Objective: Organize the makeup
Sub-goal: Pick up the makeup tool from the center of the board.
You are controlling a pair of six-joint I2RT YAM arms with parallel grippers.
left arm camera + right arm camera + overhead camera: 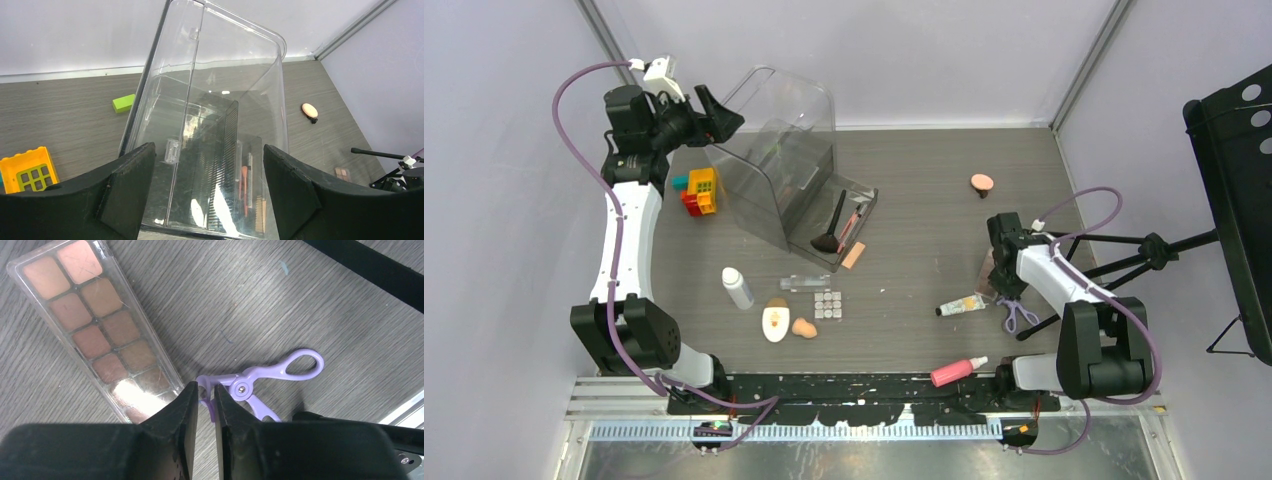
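Note:
My left gripper (717,113) is open and empty, held high beside the top of the clear case (784,160); in the left wrist view (209,150) the case fills the gap between its jaws without touching. My right gripper (1003,291) is low at the right; in the right wrist view (206,388) its jaws are closing on the head of a purple eyelash curler (260,380), beside a long palette (100,325). On the table lie a white bottle (737,288), clear bottle (805,283), square-pan palette (828,304), oval compact (775,322), peach sponge (804,328), cream tube (961,305) and pink bottle (958,371).
The case's open drawer holds a black brush (832,225) and pink sticks. Toy bricks (699,190) sit left of the case. Another peach sponge (982,183) lies at the back right. A black stand and tripod (1164,245) reach in from the right.

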